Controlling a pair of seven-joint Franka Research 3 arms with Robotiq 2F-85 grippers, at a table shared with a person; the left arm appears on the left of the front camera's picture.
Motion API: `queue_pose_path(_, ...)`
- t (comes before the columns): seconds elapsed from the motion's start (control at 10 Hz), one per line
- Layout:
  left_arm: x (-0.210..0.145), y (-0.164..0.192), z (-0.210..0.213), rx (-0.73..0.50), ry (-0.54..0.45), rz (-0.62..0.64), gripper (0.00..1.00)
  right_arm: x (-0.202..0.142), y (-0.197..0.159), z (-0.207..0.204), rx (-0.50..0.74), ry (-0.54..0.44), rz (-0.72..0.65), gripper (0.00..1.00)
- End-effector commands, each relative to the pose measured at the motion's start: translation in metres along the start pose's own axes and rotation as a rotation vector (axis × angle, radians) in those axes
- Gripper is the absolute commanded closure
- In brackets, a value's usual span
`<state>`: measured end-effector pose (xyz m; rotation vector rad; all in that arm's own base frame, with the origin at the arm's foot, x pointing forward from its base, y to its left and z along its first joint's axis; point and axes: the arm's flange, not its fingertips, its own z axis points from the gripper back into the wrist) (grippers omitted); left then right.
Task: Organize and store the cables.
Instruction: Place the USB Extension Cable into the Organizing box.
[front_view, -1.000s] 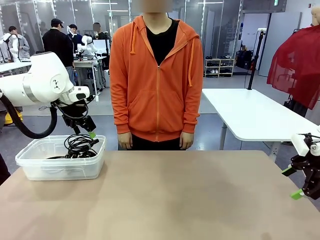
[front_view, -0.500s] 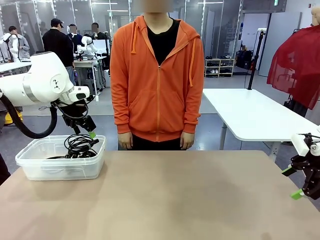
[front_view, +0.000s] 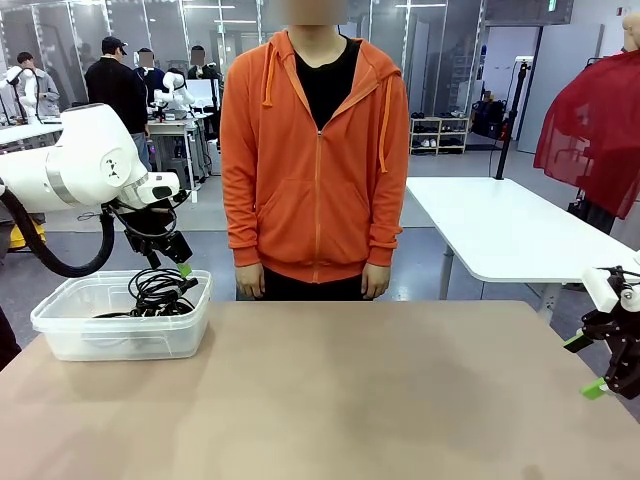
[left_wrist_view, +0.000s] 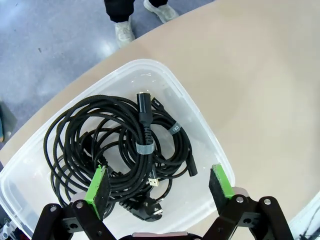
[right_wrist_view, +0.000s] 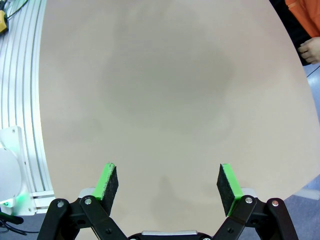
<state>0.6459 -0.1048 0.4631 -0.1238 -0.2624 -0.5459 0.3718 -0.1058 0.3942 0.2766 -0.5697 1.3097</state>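
Note:
The cables (left_wrist_view: 120, 150), several black coils with plugs, lie piled in a clear plastic bin (left_wrist_view: 200, 125). From the front, the cables (front_view: 160, 292) rise a little over the rim of the bin (front_view: 120, 335) at the table's left edge. My left gripper (front_view: 165, 258) hangs open just above the pile, empty; in its wrist view the gripper (left_wrist_view: 159, 184) straddles the coils without touching them. At the table's right edge my right gripper (front_view: 585, 365) stands open and empty, and its wrist view shows the gripper (right_wrist_view: 167, 182) over bare tabletop.
A person in an orange hoodie (front_view: 315, 160) stands at the far side with both hands down at the table edge. A hand (right_wrist_view: 311, 50) shows at the right wrist view's upper right. The tan tabletop (front_view: 350, 400) stretches between bin and right gripper.

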Motion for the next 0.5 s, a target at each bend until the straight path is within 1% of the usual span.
queue_pose_path(0.0, 0.0012, 0.0013, -0.0004, 0.003, -0.007, 0.001, 0.0, 0.002, 0.0007, 0.0017, 0.003, 0.005, -0.018, 0.0)
queue_pose_path(0.4, 0.0012, 0.0013, -0.0004, 0.003, -0.007, 0.001, 0.0, 0.002, 0.0007, 0.0017, 0.003, 0.005, -0.018, 0.0)
